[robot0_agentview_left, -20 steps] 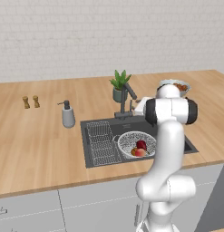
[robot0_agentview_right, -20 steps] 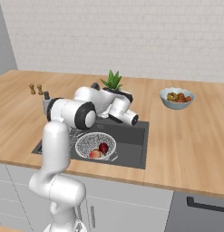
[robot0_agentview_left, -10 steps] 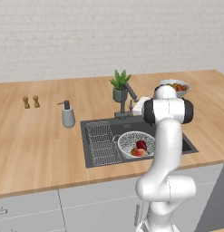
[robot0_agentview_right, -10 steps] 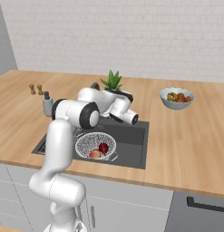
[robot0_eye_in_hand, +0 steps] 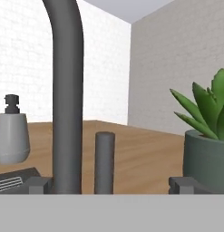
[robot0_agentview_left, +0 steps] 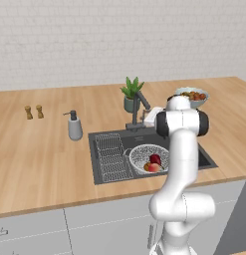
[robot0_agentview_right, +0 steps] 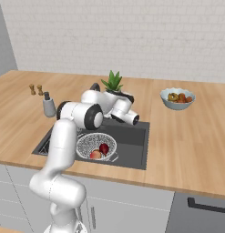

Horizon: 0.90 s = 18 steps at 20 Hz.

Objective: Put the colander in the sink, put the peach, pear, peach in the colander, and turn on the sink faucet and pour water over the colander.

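Observation:
The pale mesh colander (robot0_agentview_left: 144, 155) (robot0_agentview_right: 93, 143) sits in the dark sink (robot0_agentview_left: 206, 158) (robot0_agentview_right: 132, 145), right of the wire rack (robot0_agentview_left: 110, 157). Inside it lie the maroon pear (robot0_agentview_left: 155, 159) (robot0_agentview_right: 104, 148) and an orange-pink peach (robot0_agentview_left: 153, 168) (robot0_agentview_right: 95, 154). The sink faucet (robot0_agentview_left: 139, 105) (robot0_eye_in_hand: 67, 90) stands behind the basin. My gripper (robot0_eye_in_hand: 111, 186) is open and level with the faucet's base. The upright stem and the short lever (robot0_eye_in_hand: 104, 161) stand between its fingertips (robot0_eye_in_hand: 38, 185), close ahead. Water is out of view.
A grey soap dispenser (robot0_agentview_left: 74, 127) (robot0_eye_in_hand: 12, 136) stands left of the sink. A potted plant (robot0_agentview_left: 130, 94) (robot0_eye_in_hand: 208, 145) is right behind the faucet. A bowl of mixed fruit (robot0_agentview_left: 191, 95) (robot0_agentview_right: 177, 98) sits far right. Two small shakers (robot0_agentview_left: 34, 112) are far left.

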Motion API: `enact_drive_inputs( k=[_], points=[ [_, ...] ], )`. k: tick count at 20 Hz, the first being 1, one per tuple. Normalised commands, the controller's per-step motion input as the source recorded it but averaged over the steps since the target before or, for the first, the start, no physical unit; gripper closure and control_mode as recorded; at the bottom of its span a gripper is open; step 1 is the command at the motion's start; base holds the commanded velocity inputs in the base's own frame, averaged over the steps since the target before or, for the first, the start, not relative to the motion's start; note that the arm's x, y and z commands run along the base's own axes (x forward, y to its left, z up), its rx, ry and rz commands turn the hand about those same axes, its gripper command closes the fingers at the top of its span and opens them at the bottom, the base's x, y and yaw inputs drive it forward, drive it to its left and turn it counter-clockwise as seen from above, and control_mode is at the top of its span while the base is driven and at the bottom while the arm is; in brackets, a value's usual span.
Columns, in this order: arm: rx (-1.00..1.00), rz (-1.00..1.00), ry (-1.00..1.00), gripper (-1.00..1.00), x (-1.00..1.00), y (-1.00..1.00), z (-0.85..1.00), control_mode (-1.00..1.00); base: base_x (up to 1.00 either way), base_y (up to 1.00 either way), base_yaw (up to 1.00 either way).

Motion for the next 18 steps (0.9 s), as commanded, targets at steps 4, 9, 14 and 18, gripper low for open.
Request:
enact_drive_inputs(
  k=[4, 9, 14, 18],
  points=[
    [0.00, 0.00, 0.00, -1.00, 0.26, 0.00, -0.16, -1.00, 0.00, 0.00, 0.00],
    [0.00, 0.00, 0.00, -1.00, 0.24, 0.00, -0.03, -1.00, 0.00, 0.00, 0.00],
    [0.00, -0.02, 0.00, -1.00, 0.06, 0.08, 0.00, -1.00, 0.00, 0.00, 0.00],
    [0.00, -0.04, 0.00, -1.00, 0.00, 0.11, 0.00, -1.00, 0.00, 0.00, 0.00]
  ],
)
